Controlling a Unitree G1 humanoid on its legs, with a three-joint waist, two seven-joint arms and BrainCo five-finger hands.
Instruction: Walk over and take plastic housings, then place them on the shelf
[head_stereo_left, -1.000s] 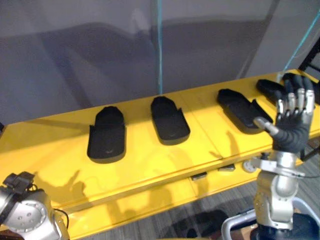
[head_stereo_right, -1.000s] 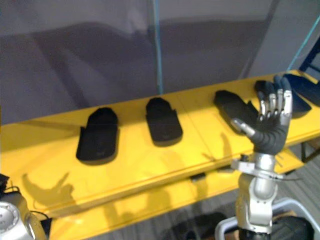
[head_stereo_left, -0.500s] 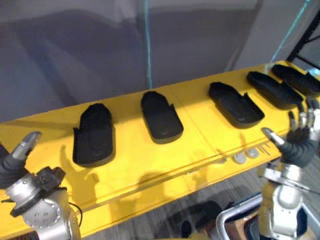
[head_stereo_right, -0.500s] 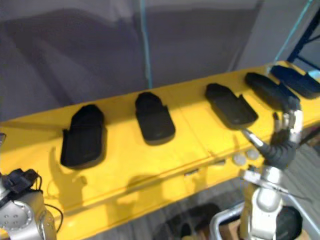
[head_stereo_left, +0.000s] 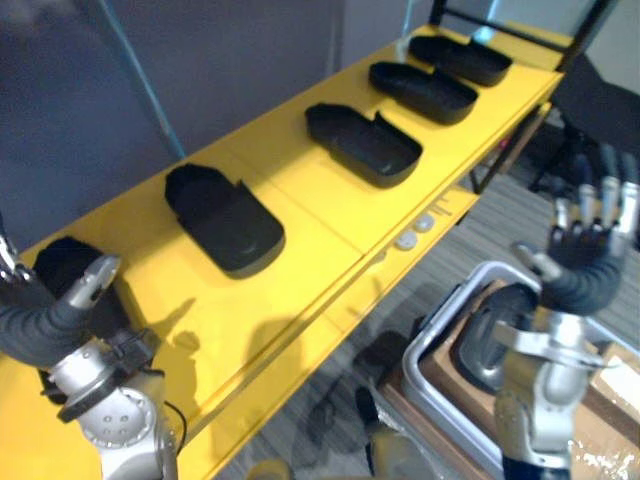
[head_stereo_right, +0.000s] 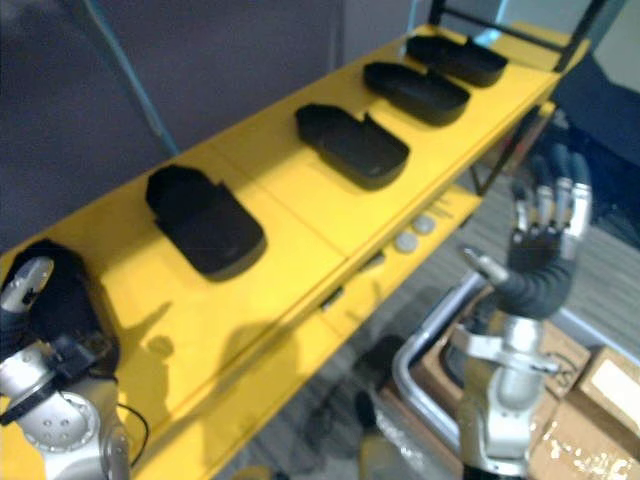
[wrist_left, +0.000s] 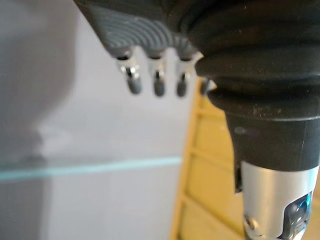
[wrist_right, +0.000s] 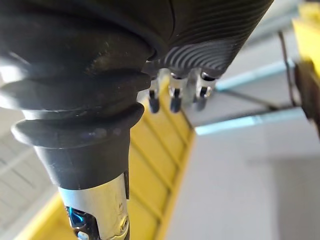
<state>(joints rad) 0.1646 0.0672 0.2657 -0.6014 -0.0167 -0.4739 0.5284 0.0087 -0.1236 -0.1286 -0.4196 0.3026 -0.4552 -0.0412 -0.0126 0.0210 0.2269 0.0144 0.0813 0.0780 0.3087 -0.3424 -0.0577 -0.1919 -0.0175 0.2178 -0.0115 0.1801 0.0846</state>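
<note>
Several black plastic housings lie in a row on the yellow shelf (head_stereo_left: 300, 262): one (head_stereo_left: 225, 220) near the middle, another (head_stereo_left: 362, 143) further along, two more (head_stereo_left: 422, 92) towards the far end. One housing (head_stereo_left: 62, 268) sits at the near end, partly behind my left hand (head_stereo_left: 45, 320), which is raised there with straight fingers (wrist_left: 158, 82) and holds nothing. My right hand (head_stereo_left: 588, 262) is held up off the shelf, open and empty, fingers (wrist_right: 175, 97) spread upward. Below it another black housing (head_stereo_left: 488, 335) lies in a grey bin (head_stereo_left: 440, 320).
The grey bin rests on cardboard boxes (head_stereo_right: 600, 385) on the floor beside the shelf's front edge. A dark frame post (head_stereo_left: 520, 130) stands at the shelf's far end. A grey wall runs behind the shelf.
The camera has swung, so the shelf now runs diagonally and the bin with boxes has come into view. My left hand is now beside the nearest housing. My right hand stays open.
</note>
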